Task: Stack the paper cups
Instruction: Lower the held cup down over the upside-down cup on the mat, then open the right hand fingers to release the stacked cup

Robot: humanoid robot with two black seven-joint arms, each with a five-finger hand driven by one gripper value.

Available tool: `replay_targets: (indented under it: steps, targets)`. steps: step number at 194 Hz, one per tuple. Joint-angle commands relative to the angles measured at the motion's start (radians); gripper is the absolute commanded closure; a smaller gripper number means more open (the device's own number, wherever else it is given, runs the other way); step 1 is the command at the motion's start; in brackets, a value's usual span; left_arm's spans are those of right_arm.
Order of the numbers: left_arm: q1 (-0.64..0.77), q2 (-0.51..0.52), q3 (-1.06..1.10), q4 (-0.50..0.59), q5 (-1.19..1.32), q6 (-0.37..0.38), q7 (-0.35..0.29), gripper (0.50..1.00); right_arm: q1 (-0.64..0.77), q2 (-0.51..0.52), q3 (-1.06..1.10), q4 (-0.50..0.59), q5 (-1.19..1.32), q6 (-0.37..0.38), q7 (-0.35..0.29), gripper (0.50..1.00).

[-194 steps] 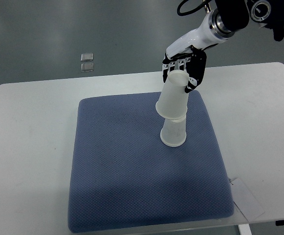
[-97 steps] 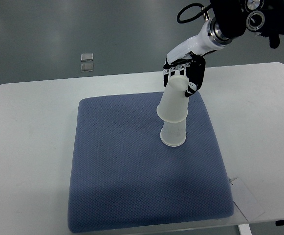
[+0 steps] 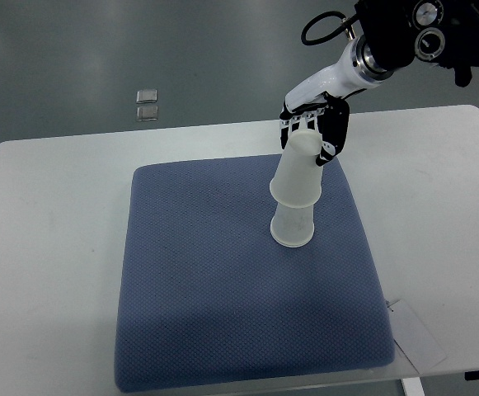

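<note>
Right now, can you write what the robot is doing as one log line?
right hand: shut on upper cup | upper cup: upside down over lower cup | lower cup: on blue mat

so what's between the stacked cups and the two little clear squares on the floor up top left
In the top view, only bare blue mat, then white table edge, then grey floor lie between the stacked paper cups and the clear squares; no object sits there.

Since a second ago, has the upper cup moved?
Yes. The upper cup, held by the right hand, shifted slightly rightward, lining up over the lower cup.
</note>
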State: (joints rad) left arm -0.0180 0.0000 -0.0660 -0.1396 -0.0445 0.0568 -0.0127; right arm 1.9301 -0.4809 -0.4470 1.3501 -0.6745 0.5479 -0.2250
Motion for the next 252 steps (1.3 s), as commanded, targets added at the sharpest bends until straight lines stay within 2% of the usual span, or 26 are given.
replay_targets:
  steps: [1,116,134,178,252]
  targets:
    - [0.0,0.0,0.0,0.0,0.0,0.0,0.0,0.5,-0.005,0.001,0.001,0.0,-0.004,-0.002,0.0,0.807]
    - [0.001,0.0,0.0,0.0,0.0,0.0,0.0,0.5,-0.014,0.001,-0.001,0.0,-0.013,-0.002,-0.001,0.779]
    - [0.0,0.0,0.0,0.0,0.0,0.0,0.0,0.5,-0.02,0.001,-0.001,-0.002,-0.013,-0.002,0.001,0.758]
    - [0.0,0.0,0.0,0.0,0.0,0.0,-0.001,0.5,-0.031,0.001,-0.001,-0.003,-0.017,-0.014,0.001,0.744]
    - [0.0,0.0,0.0,0.0,0.0,0.0,0.0,0.5,-0.031,0.001,-0.001,-0.005,-0.016,-0.016,-0.001,0.673]
